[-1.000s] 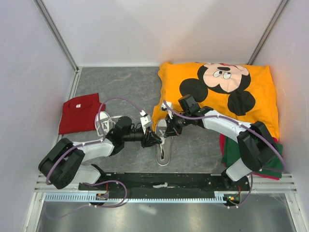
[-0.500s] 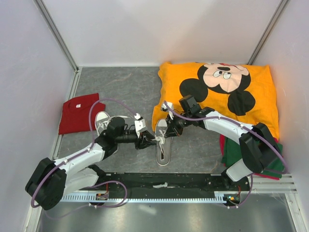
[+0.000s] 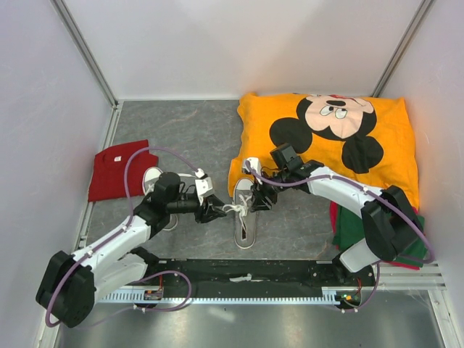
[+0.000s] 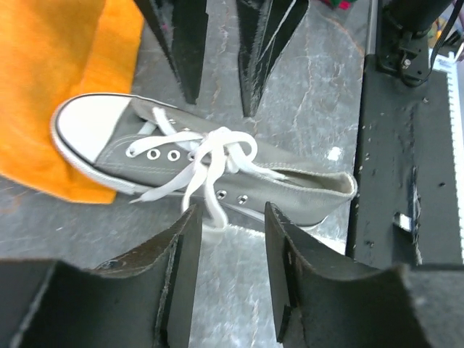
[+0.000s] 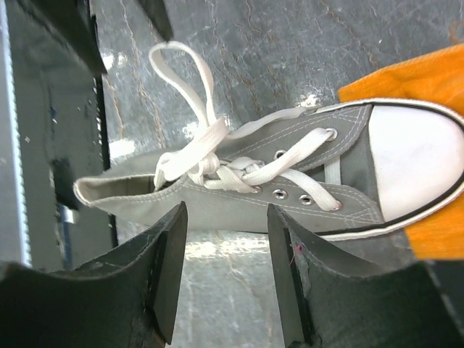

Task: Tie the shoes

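- The left hand [image 4: 230,217] stands part-open. I see a clear gap between its fingers [image 4: 181,268] and it holds nothing.
- The right hand [image 5: 227,210] also stands part-open and holds nothing.
- The two hands face each other across the shoe [image 3: 244,217], the left hand on its left side and the right hand on its right. Both are just beside it.
- The shoe lies on its sole on the desk [image 3: 188,130], mid-way between the arms, with its heel toward the arm bases.
- Its white toe cap [image 5: 413,170] rests on the near edge of the orange shirt [image 3: 326,138].
- The laces [image 4: 217,148] are gathered in a loose knot over the upper eyelets.
- One loop [image 5: 185,72] runs out from the knot and is raised off the desk on the left hand's side.
- In the left wrist view this loop comes out from the knot and reaches the gap between the left fingers. I cannot tell whether it touches them.
- The other shoe [image 3: 154,180] sits on the desk behind the left arm, which partly hides it. Its laces do not show clearly.
- A folded red shirt [image 3: 116,170] lies just left of that shoe.
- A green cloth [image 3: 362,232] lies beside the right arm's base, partly hidden by the arm.
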Motion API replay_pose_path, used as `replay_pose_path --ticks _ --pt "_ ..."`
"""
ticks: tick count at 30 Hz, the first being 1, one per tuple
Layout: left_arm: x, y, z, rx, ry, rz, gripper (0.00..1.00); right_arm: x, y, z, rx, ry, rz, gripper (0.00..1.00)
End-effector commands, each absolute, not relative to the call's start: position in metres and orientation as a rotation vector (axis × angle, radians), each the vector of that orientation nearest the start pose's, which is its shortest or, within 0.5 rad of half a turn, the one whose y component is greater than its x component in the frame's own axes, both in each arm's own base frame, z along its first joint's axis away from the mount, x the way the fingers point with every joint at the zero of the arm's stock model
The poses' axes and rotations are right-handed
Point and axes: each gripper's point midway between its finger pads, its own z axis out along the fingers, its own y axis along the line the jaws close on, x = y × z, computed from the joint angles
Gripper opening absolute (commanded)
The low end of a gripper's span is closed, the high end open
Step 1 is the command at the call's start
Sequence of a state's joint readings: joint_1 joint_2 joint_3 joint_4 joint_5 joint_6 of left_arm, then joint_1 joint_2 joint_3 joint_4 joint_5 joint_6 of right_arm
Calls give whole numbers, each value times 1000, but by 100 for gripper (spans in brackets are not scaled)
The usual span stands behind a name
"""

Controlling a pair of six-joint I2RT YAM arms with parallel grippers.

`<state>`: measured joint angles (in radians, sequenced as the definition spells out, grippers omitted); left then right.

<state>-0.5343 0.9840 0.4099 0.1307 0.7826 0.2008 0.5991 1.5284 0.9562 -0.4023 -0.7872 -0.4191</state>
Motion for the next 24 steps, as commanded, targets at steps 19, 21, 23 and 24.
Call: replay_pose_path --ticks 19,21,23,24 --pt "194 -226 146 1190 1622 -993 48 219 309 127 -1858 1381 804 57" --pt "196 -225 142 1189 1634 -993 48 217 311 127 -1873 1364 800 56" --pt "199 -224 140 1179 1650 -987 48 216 311 127 -1882 1360 795 53" --pt "199 -224 139 1185 1656 -990 48 214 313 127 -1890 1349 796 52"
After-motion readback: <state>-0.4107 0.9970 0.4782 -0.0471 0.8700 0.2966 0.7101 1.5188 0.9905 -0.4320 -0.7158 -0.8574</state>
